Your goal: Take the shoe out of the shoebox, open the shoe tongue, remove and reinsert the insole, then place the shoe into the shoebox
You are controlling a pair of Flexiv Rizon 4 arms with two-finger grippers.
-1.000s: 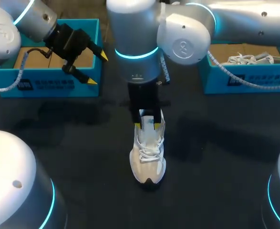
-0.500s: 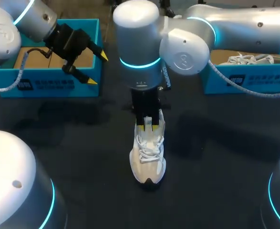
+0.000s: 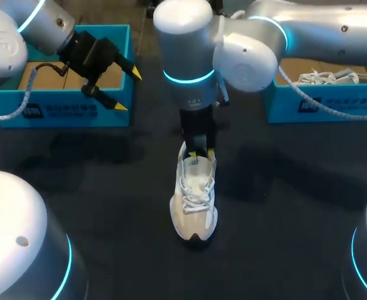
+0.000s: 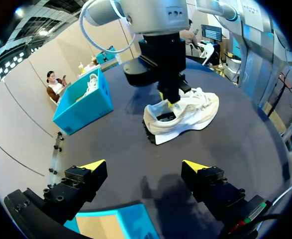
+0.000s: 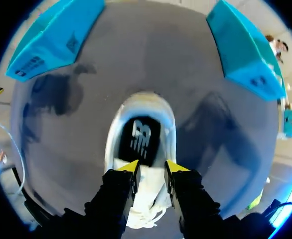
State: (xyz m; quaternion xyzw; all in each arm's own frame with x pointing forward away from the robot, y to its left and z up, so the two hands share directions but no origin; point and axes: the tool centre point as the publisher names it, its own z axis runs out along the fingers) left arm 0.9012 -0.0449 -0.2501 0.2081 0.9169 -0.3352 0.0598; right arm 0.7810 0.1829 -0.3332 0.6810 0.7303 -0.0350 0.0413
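Note:
The white shoe point(image 3: 194, 203) stands upright mid-table, toe toward the front edge, and also shows in the left wrist view point(image 4: 198, 112). My right gripper point(image 3: 201, 154) points straight down into the shoe's mouth. In its own view the right gripper point(image 5: 151, 167) is open only a little, its tips just above the top edge of the white tongue point(image 5: 120, 164), which spreads wider than the gap. The black insole point(image 5: 142, 139) lies flat inside. My left gripper point(image 3: 128, 89) hangs wide open and empty above the left blue shoebox point(image 3: 64, 111).
At the back right a second blue shoebox point(image 3: 333, 107) holds another white shoe point(image 3: 324, 77). The right arm's elbow point(image 3: 246, 53) hangs over the table's back middle. Dark bare tabletop point(image 3: 108, 187) surrounds the shoe.
The right gripper has shifted from over the tongue and laces back toward the heel end of the opening and narrowed slightly. The left arm has not moved.

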